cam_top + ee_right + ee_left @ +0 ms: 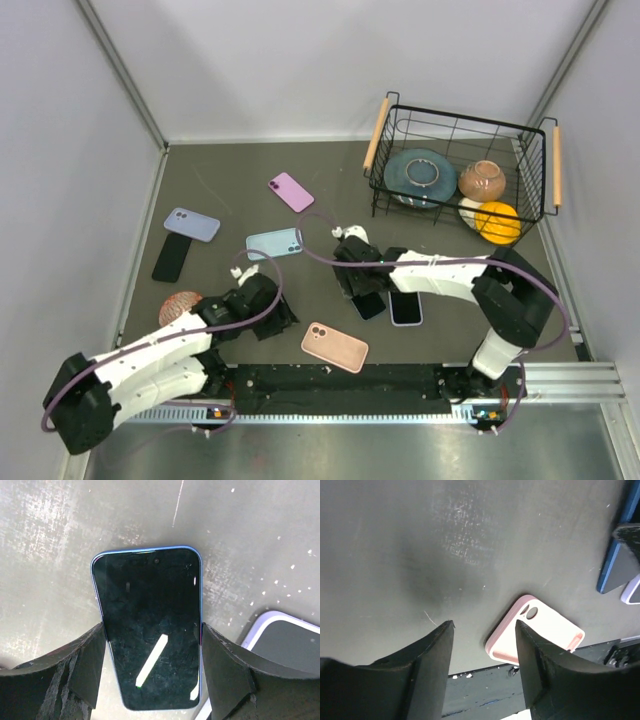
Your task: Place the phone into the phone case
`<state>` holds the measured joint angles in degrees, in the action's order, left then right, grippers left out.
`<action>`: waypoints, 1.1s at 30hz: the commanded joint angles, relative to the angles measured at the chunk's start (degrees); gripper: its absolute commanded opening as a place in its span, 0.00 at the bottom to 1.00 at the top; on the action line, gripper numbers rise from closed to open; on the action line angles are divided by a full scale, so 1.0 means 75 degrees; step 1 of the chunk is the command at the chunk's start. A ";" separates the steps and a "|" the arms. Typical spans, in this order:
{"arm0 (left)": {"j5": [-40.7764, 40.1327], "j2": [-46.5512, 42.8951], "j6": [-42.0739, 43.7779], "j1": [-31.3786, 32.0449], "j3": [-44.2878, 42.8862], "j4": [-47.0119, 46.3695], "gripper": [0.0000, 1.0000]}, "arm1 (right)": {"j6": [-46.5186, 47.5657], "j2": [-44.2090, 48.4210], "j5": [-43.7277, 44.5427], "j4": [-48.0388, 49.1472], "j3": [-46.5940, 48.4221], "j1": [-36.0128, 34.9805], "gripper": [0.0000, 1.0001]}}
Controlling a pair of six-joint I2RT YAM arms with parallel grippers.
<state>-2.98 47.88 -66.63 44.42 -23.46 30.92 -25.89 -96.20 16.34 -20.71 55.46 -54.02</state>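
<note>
Squeezing the phone (pixel 147 605) by its long edges, the right end effector (pixel 152 627) has it tilted off the surface (pixel 50 530), screen up. Lift it level so it cannot slip. The left end effector (pixel 484 625) gapes empty beside the pink case (pixel 545 635), which it should pin.

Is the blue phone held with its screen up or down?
Up: the phone shows dark glass and a camera hole, between the right fingers.
</note>
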 commanded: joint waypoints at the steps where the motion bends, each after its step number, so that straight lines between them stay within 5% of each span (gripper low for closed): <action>1: 0.0035 0.0670 0.0504 0.0346 -0.0059 -0.0746 0.54 | 0.0171 0.0884 -0.0302 0.0101 -0.0035 0.0077 0.51; 17: -0.0281 0.3072 0.2075 0.1494 -0.0996 -0.1614 0.37 | -0.0146 0.2912 -0.0339 0.0089 -0.1113 0.0429 0.48; 23: -0.0715 0.3786 0.2602 0.1518 -0.1640 -0.1369 0.01 | -0.0157 0.3486 -0.0327 0.0089 -0.1406 0.0558 0.47; 33: -0.1723 0.5252 0.5504 0.1518 -0.3937 -0.1333 0.00 | -0.0228 0.4459 -0.0362 0.0113 -0.1945 0.0652 0.47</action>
<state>-10.63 85.30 -37.85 55.88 -46.74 23.92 -26.76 -66.08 13.39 -22.28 41.76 -49.60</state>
